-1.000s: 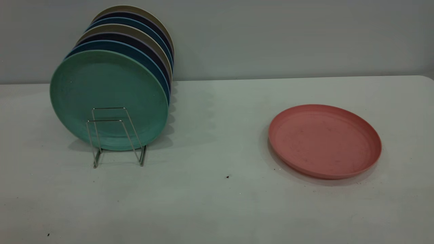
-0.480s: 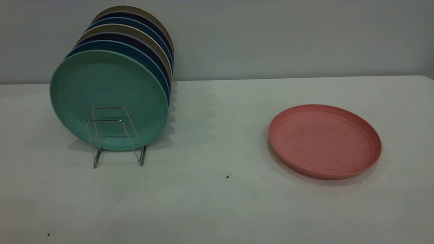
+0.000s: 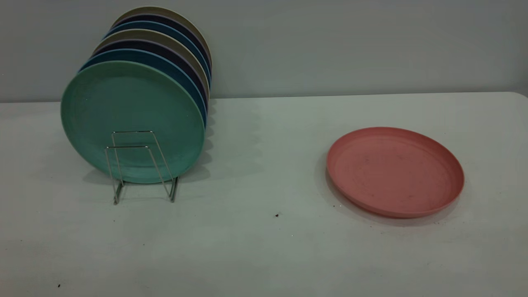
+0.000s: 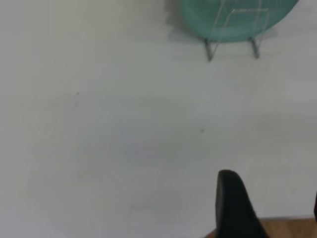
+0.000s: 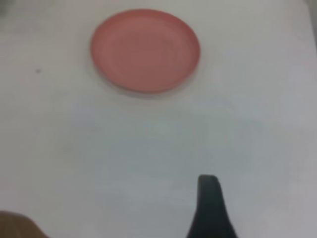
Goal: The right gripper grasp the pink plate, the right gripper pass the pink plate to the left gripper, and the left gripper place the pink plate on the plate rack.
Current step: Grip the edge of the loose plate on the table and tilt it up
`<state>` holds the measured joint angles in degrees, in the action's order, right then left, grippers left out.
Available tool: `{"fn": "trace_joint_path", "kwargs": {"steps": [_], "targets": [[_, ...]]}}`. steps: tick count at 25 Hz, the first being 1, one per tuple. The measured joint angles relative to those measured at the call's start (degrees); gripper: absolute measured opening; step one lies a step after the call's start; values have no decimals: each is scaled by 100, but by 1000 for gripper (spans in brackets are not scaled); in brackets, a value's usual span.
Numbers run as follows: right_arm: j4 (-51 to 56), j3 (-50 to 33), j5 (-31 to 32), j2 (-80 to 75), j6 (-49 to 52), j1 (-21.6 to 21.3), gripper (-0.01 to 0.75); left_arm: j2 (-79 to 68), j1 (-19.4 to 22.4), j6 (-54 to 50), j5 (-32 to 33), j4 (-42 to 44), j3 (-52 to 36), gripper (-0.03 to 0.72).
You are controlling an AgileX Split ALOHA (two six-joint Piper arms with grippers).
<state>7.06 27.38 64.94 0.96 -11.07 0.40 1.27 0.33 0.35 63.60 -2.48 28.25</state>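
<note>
The pink plate [image 3: 394, 171] lies flat on the white table at the right; it also shows in the right wrist view [image 5: 145, 49], far ahead of my right gripper [image 5: 262, 198]. Only one dark finger [image 5: 210, 208] of that gripper shows, with bare table beside it. The plate rack [image 3: 140, 165] stands at the left and holds several upright plates, a teal-green plate [image 3: 132, 119] at the front. The left wrist view shows the rack's front loops [image 4: 233, 29] far ahead of my left gripper [image 4: 271, 191], which is open and empty. Neither arm shows in the exterior view.
Behind the green plate stand blue, dark and beige plates [image 3: 165, 45]. Two empty wire loops stand in front of the green plate. The table's [image 3: 264, 231] wooden front edge [image 4: 287, 228] lies under the left gripper. A grey wall is behind.
</note>
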Motion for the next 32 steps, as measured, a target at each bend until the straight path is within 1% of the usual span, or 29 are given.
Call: {"fn": "trace_joint_path", "kwargs": {"steps": [4, 8, 10, 15, 19, 23, 26, 29, 32], "targets": [[26, 14, -7, 0, -44, 0, 552, 0, 0, 37, -337, -100, 45, 414], [302, 38, -107, 0, -68, 0, 552, 0, 0, 60, -716, -268, 82, 414], [490, 37, -278, 0, -93, 0, 552, 0, 0, 115, -874, -413, 82, 414], [884, 42, -942, 0, -103, 0, 549, 0, 0, 155, -1429, -547, 82, 414], [986, 53, -1033, -302, -97, 0, 522, -123, 0, 178, -1424, -551, 82, 414], [1087, 77, -1234, -1163, -136, 0, 474, -757, 0, 185, -1426, -568, 101, 414], [1368, 77, -1486, -1961, -359, 0, 436, -1518, 0, 185, -1425, -755, 151, 414], [1848, 77, -1653, -2834, -880, 0, 415, -2494, 0, 314, -1382, -1127, 331, 414], [2433, 77, -1847, -3707, -1627, 0, 412, -3388, 0, 868, -1335, -1649, 649, 414]]}}
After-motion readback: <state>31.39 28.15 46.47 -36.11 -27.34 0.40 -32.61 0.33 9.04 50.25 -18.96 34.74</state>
